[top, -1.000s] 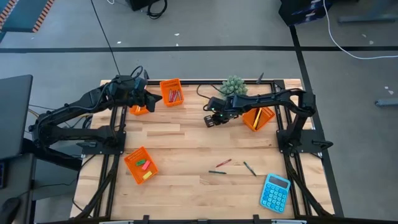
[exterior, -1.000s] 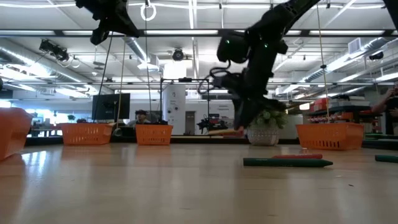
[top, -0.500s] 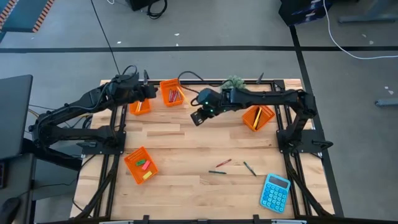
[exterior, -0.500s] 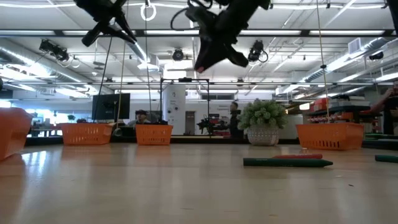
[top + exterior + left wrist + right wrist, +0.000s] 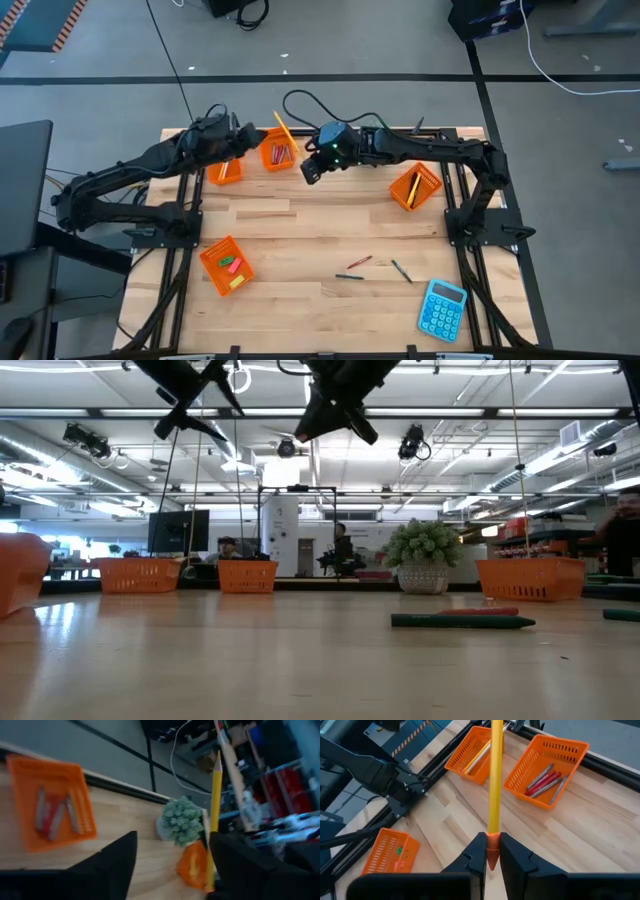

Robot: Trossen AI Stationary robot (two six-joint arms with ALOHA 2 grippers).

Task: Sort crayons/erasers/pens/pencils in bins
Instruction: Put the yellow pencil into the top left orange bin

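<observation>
My right gripper (image 5: pixel 492 842) is high over the table's far side, next to the crayon bin (image 5: pixel 277 148), and is shut on a yellow pencil (image 5: pixel 495 775). The pencil's pointed end (image 5: pixel 217 775) is beyond the fingers of my open left gripper (image 5: pixel 172 837), toward the far side. A second bin (image 5: pixel 472 752) holds a whitish pencil, a third (image 5: pixel 225 265) holds erasers, and a fourth (image 5: pixel 415 187) stands at the far right. Three thin sticks (image 5: pixel 358 262) lie loose on the near right. My right gripper pinches the pencil's orange eraser end (image 5: pixel 492 839) between its two fingers. The pencil runs straight on from the fingers toward my left gripper and is lifted clear of the table. My left gripper is open short of the pencil, not yet around it.
A blue calculator (image 5: pixel 442 308) lies at the near right corner. A potted plant (image 5: pixel 425 555) stands at the far edge, under my right arm. Bare wood (image 5: pixel 300 230) fills the middle of the table.
My right gripper has carried the pencil up and toward the table's left, from left of the far right bin to beside the crayon bin, turning it toward my left gripper. My left gripper has opened and moved a little toward the pencil.
</observation>
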